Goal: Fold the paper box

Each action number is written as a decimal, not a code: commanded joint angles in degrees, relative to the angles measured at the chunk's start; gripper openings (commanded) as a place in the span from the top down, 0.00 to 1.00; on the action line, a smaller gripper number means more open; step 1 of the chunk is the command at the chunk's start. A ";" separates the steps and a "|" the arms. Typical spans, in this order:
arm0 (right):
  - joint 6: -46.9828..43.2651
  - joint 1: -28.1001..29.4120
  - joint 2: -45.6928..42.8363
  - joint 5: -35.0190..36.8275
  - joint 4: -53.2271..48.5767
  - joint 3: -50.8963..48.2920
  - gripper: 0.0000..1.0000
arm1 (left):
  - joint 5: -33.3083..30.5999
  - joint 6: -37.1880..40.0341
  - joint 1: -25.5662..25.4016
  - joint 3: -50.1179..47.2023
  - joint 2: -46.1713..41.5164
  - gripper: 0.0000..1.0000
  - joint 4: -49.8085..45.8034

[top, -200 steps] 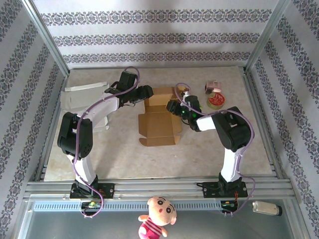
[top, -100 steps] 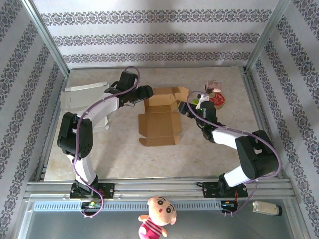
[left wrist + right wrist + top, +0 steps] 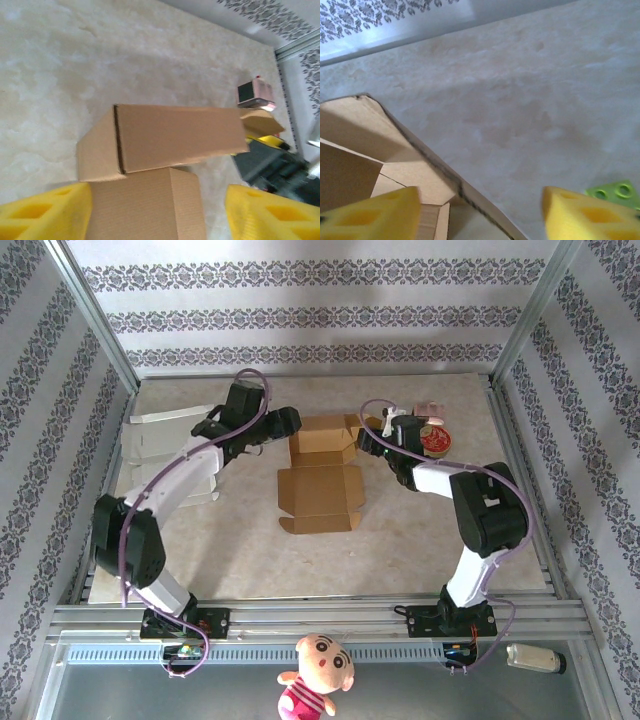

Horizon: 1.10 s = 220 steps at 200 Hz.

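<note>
We count one cardboard box (image 3: 318,475) on the table (image 3: 400,540). It lies at the middle, between the two arms, and is only partly folded. Its rear part stands up as a shallow tray, while one flat panel with a narrow front flap lies open toward the arm bases.

The left gripper (image 3: 289,426) sits just beside the tray's left end, and the right gripper (image 3: 369,444) sits just beside its right end. From the left wrist we see that gripper's two yellow pads (image 3: 45,212) spread wide. The box's brown panel lies between them, with a gap between it and the right-hand pad.

From the right wrist, the right gripper's two pads likewise stand wide apart and hold nothing. The box's open corner lies under the left-hand pad and the edge of its flap runs through the gap, with table showing on either side. One green piece with round holes (image 3: 616,192) shows beside the other pad.

To the right of the box we count one tape roll (image 3: 433,439) and, just behind it, one small pink box (image 3: 428,412). At the table's left lie white sheets (image 3: 160,435). There seem to be two, though their overlap leaves us unsure. One plush doll (image 3: 318,672) sits below the near rail.
</note>
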 commanded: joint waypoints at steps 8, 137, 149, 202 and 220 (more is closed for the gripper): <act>1.54 -0.17 1.44 -2.68 -0.92 1.94 0.63 | -6.38 -1.09 -6.45 -5.53 -2.90 0.52 1.77; -2.40 2.65 -5.33 -0.36 -4.76 -2.57 0.83 | -13.16 -3.54 -14.20 -8.04 19.43 1.00 22.47; -2.30 2.67 -5.23 -0.60 -5.18 -2.36 0.83 | -13.59 -2.63 -13.93 -7.21 21.36 1.00 21.89; 1.47 2.65 -5.33 -1.33 -8.57 -0.74 0.83 | -10.28 -5.04 -13.25 -8.86 26.56 1.00 23.54; 5.04 2.74 -4.77 -0.73 -10.65 0.46 0.83 | -9.69 -5.41 -13.04 -9.43 27.42 1.00 23.87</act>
